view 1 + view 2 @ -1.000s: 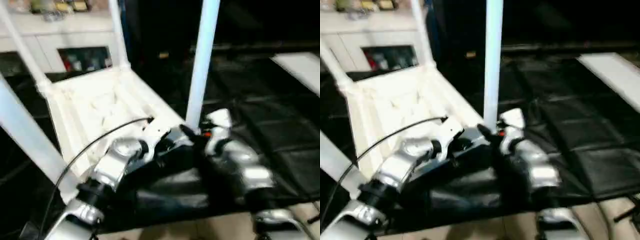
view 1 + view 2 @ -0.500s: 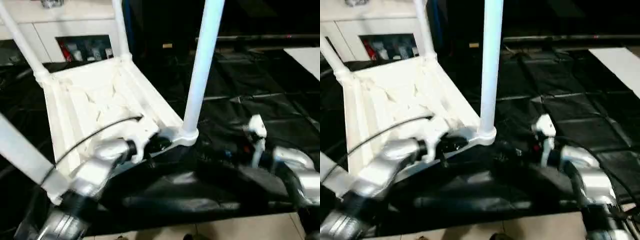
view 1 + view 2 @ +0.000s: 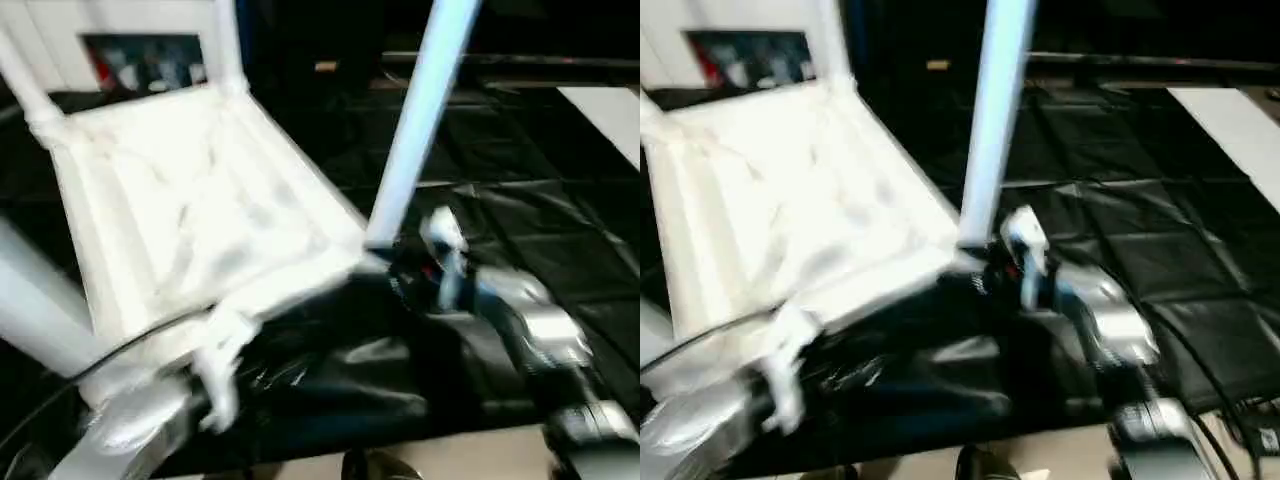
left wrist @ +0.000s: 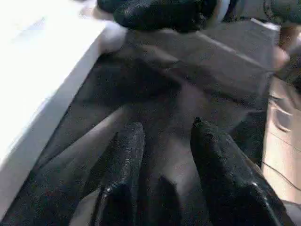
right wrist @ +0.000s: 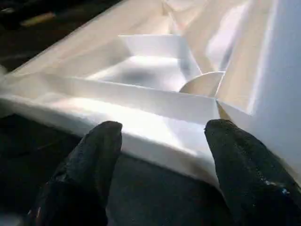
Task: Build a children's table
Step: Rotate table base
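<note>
The black mat (image 3: 560,250) is spread under everything. The children's table (image 3: 180,220) is laid upside down on the mat's far left part, ribbed underside up, with a tube leg (image 3: 415,130) stood in its near right corner socket. The right tool (image 5: 162,155) is held wide apart, empty, against that corner's rim. The left tool (image 4: 162,155) is seen partly parted, empty, above the mat beside the table's edge.

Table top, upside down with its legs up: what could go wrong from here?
1. The right tool stands open right at the table top corner by the near leg; a bump could tilt that leg.
2. The left tool holds nothing, so the top may slide on the black mat if pushed.
</note>
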